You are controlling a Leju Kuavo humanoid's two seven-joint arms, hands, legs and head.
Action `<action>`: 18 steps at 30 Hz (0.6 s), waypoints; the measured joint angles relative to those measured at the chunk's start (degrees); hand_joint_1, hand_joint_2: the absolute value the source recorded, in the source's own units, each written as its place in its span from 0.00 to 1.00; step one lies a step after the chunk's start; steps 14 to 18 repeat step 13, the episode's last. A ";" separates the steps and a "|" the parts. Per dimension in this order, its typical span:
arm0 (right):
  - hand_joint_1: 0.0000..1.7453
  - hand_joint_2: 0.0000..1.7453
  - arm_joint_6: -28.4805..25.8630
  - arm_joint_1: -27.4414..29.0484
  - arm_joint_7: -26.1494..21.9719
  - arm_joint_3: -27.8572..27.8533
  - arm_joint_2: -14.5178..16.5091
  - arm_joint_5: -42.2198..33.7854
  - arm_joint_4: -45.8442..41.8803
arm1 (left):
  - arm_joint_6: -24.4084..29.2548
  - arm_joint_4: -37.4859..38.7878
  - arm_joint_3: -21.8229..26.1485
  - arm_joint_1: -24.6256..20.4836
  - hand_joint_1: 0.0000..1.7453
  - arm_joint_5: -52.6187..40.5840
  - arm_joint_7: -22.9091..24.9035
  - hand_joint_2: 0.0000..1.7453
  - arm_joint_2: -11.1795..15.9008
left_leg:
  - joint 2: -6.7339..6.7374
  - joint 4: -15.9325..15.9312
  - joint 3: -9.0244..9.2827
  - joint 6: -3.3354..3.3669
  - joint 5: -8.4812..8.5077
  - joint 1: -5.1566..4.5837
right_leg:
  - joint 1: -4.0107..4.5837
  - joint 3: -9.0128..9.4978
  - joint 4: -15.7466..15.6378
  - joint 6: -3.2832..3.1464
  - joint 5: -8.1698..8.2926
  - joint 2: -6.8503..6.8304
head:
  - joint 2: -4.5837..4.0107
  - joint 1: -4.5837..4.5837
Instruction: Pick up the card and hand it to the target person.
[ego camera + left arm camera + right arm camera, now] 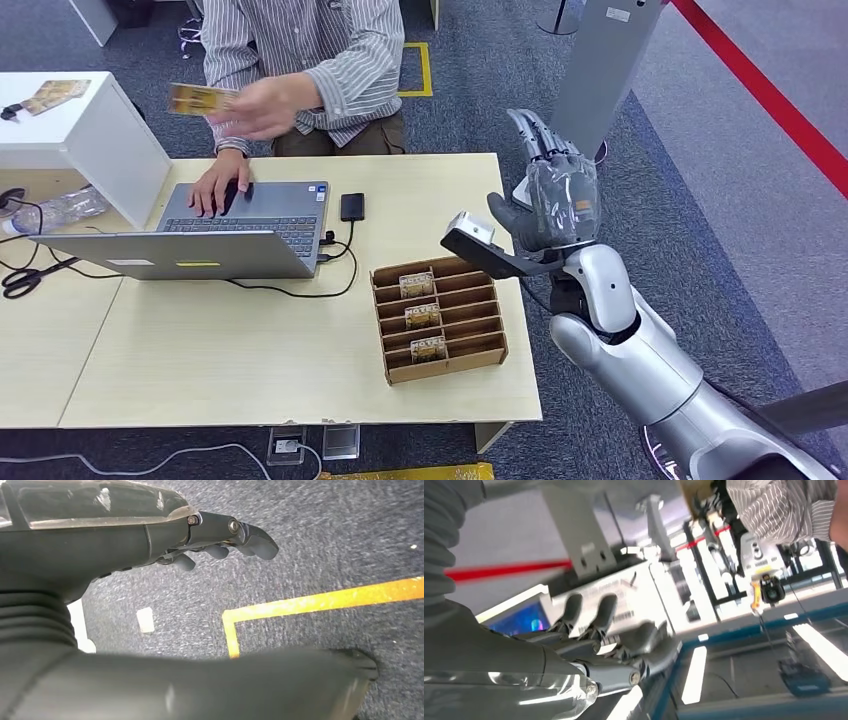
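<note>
grey carpet with a red floor line and yellow tape marks runs round a pale wooden desk (250, 350), where a person in a striped shirt (300, 45) sits at twelve o'clock behind a silver laptop (240, 230). a brown cardboard slotted card holder (440, 320) stands near the desk's three o'clock edge, with several small cards upright in its slots.

the flat gold-and-tan rectangular card (200, 98) is already in the person's raised hand (265, 105), up at about eleven o'clock from the holder and well apart from me. it looks thin and stiff, printed in yellow-brown, and blurred as if moving.

my right hand (550, 200) is lifted beside the desk at two o'clock of the holder, fingers (601, 615) released and apart, grasping nothing. my left hand (150, 535) hangs over the carpet with fingers open and extended, holding nothing.

i judge the handover done, so the step in hand is to draw back well: i should bring my right arm away slowly, keep it above the holder so i do not knock the standing cards, and keep it away from the person's arm.
</note>
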 joint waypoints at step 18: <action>0.00 1.00 3.39 13.99 -8.82 -4.81 -2.96 -46.45 -8.64 | 1.34 0.00 0.12 0.26 0.00 1.58 1.66 0.00 0.02 | 0.00 0.00 0.00 0.00 -0.02 0.00 | 0.00 -0.04 -0.02 0.01 -0.01 0.00 | 0.00 0.03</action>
